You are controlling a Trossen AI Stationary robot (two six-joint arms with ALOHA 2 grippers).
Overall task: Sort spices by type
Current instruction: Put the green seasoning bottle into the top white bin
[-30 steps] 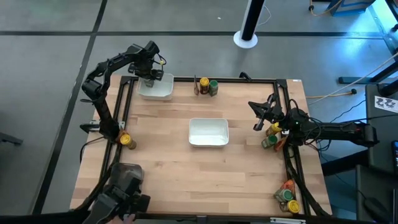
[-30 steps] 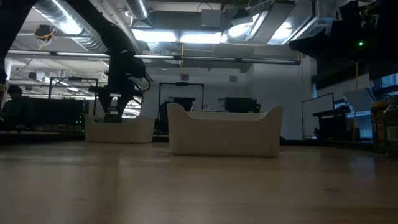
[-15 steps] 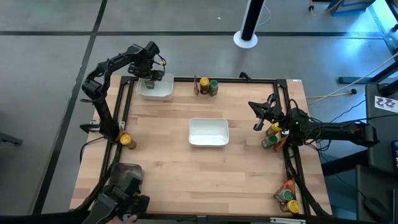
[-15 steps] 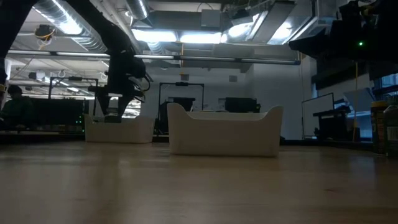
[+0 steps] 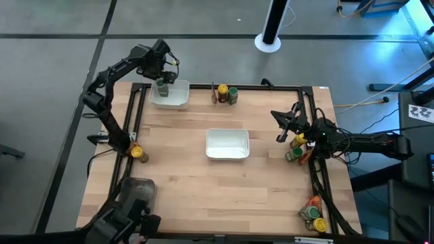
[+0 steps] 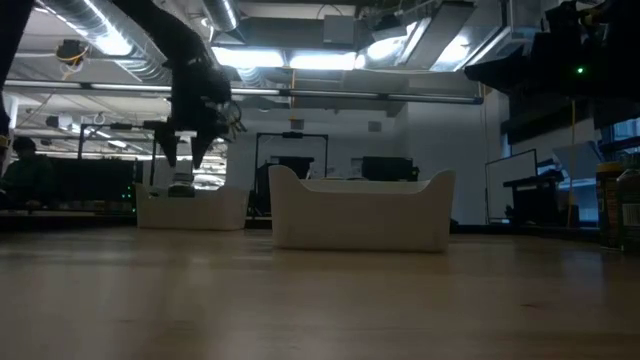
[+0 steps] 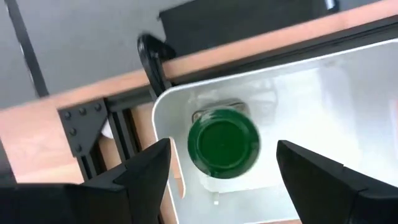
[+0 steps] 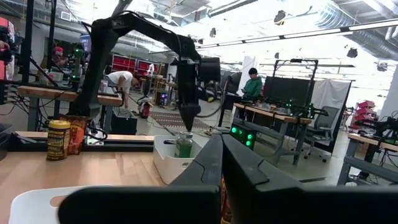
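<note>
Green-lidded spice jar (image 7: 223, 144) standing upright in far-left white tray (image 5: 178, 100), released. Left tool (image 5: 161, 72) spread wide, hovering above the jar, pointing down. Best lifted straight up, clear of lid and tray wall. Right tool (image 5: 283, 127) pressed together, empty, waiting near right-edge jars (image 5: 296, 147).

Two white trays: one at the far left corner (image 5: 171, 99), one mid-table (image 5: 227, 144). Four green-lidded jars (image 7: 223, 143) and four yellow-lidded jars (image 5: 137, 152) show; packets can't be counted.
</note>
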